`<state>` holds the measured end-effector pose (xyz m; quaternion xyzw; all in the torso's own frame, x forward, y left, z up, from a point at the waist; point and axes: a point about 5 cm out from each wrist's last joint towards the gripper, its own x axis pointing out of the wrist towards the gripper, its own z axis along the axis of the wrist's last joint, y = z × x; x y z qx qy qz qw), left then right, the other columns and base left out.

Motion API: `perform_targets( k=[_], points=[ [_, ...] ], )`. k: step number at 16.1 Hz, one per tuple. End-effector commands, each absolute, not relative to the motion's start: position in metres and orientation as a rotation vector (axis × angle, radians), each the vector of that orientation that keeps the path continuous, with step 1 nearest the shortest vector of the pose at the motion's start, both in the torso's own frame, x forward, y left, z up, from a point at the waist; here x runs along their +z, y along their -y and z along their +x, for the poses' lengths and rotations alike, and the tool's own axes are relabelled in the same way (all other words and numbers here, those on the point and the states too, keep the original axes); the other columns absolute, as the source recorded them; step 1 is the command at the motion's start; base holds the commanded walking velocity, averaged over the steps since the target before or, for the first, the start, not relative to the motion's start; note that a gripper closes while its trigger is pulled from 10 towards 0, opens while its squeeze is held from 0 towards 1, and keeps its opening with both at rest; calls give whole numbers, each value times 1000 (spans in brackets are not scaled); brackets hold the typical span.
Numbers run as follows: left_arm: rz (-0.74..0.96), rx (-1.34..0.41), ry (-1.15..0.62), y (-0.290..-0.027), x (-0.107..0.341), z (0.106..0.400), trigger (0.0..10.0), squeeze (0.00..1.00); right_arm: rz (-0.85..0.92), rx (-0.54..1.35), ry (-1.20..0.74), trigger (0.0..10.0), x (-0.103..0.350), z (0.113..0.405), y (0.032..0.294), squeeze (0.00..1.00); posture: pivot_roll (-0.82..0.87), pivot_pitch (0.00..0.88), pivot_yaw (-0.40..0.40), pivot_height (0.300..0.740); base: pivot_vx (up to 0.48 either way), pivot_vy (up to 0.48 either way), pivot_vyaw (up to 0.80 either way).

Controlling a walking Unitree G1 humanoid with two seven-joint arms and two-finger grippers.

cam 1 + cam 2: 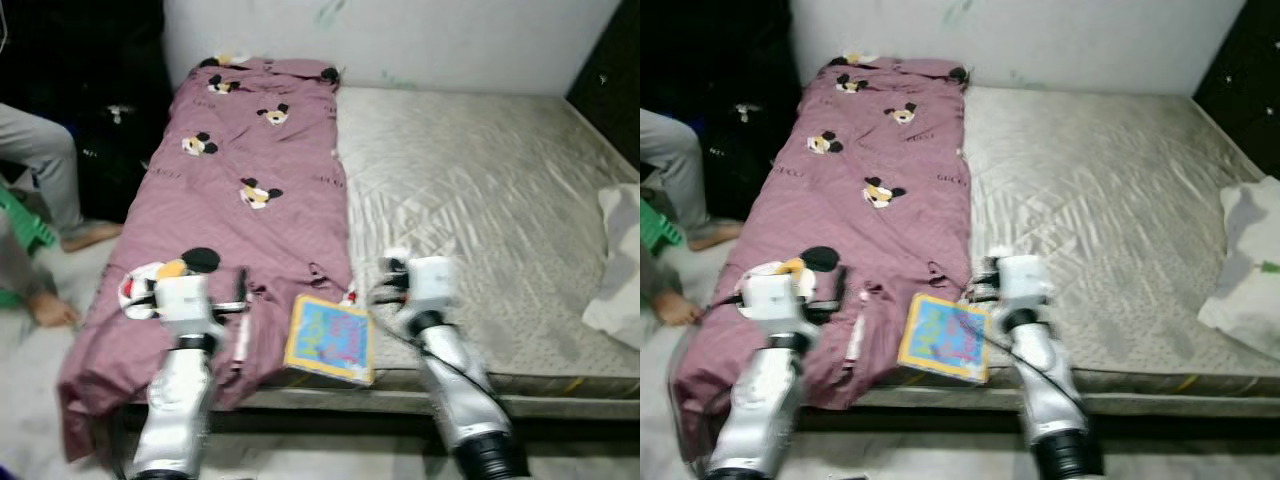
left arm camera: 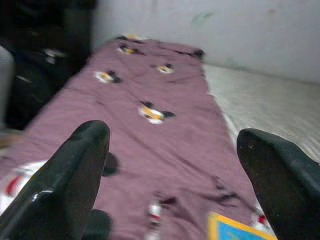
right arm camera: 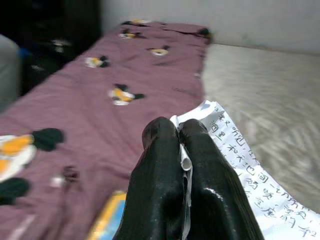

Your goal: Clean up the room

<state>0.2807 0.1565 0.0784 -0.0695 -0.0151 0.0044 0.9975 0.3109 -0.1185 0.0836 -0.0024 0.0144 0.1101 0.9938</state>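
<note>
Both silver arms reach forward over the bed's near edge. The left claw (image 2: pixel 170 165) has its fingers spread wide; the right claw (image 3: pixel 181 131) is pressed closed on a paper sheet (image 3: pixel 240 150).

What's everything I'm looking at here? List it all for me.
Blanket: one, mauve with cartoon mouse prints, covering the bed's left side.
Mattress: one, grey quilted, bare on the right side.
Book: one, blue with yellow border, at the bed's near edge.
Pillow: one, white, at the bed's right edge.
Paper: one, white with handwriting, pinched by the right gripper.
Stool: one, green, on the floor at left.
Person's legs: grey trousers, bare feet, at left.
Left gripper: open, over the blanket.
Right gripper: shut on the paper.
</note>
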Motion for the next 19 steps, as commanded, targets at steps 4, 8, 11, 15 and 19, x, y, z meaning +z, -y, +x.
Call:
perform_targets(
  k=[4, 8, 11, 15, 19],
  points=[
    [-144, 1, 35, -149, 79, 280, 10000, 0, -17, 205, -39, 10000, 82, 311, 129, 0, 17, 70, -1, 740, 0, 318, 0],
    [-149, -1, 32, -150, 78, 279, 10000, 0, -13, 210, -41, 10000, 81, 310, 128, 0, 18, 77, 2, 740, 0, 0, 0],
    [-150, -2, 31, -149, 78, 279, 10000, 0, -14, 215, -46, 10000, 80, 309, 128, 0, 19, 78, 1, 740, 0, 0, 0],
    [-153, -5, 27, -149, 78, 279, 10000, 0, -17, 215, -47, 10000, 80, 310, 127, 0, 19, 81, -1, 740, 0, 229, 0],
    [-154, -5, 23, -149, 77, 280, 10000, 0, -22, 222, -49, 10000, 80, 310, 127, 0, 20, 80, -2, 740, 0, 367, 0]
  ],
)
